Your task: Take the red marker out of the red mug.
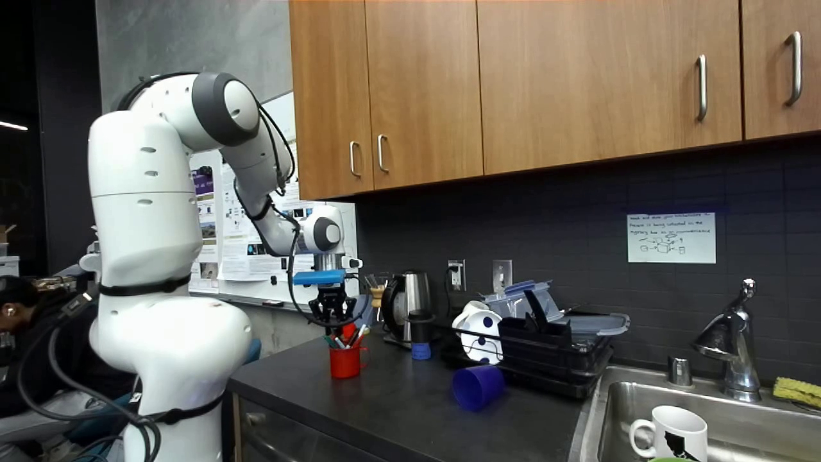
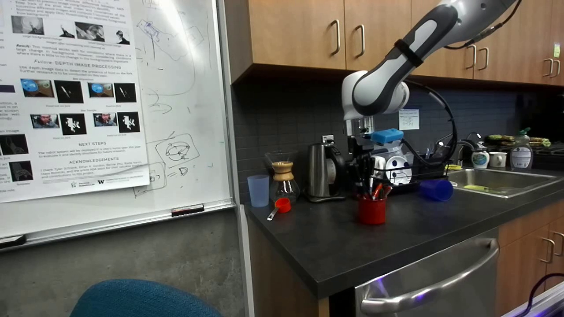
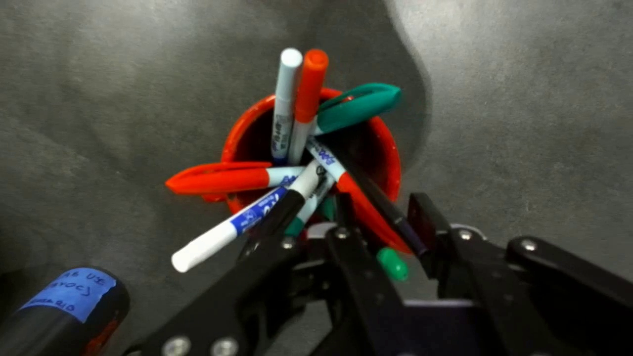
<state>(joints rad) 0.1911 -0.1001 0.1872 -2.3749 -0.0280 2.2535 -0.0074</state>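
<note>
"First entry, from the left?"
"Arm (image 1: 151,256), white, one: lower links upright, bent over at the top, forearm slanting down to the right, wrist turned straight down."
"Next?"
"End effector (image 3: 383,205), black, above the red mug (image 1: 346,364). Closing: fingers (image 3: 344,212) partly closed."
"Between them?"
"In the wrist view, one red marker (image 3: 361,199) and one dark pen (image 3: 388,210) cross the gap. Contact with either: cannot tell."
"The mug?"
"Upright on the worktop (image 1: 410,417), handle to the right in an exterior view. Contents, wrist view, left to right: a sideways red marker (image 3: 217,179), an upper red marker (image 3: 310,86), then the one in the gap; all three lean inside, among other markers."
"Right of the mug?"
"Kettle (image 1: 420,295), steel. Black cylinder (image 1: 421,327), blue label. Blue cup (image 1: 473,388), on its side. Dish rack (image 1: 545,353), black, loaded. Sink (image 1: 641,375), steel, a white mug (image 1: 689,420) inside."
</note>
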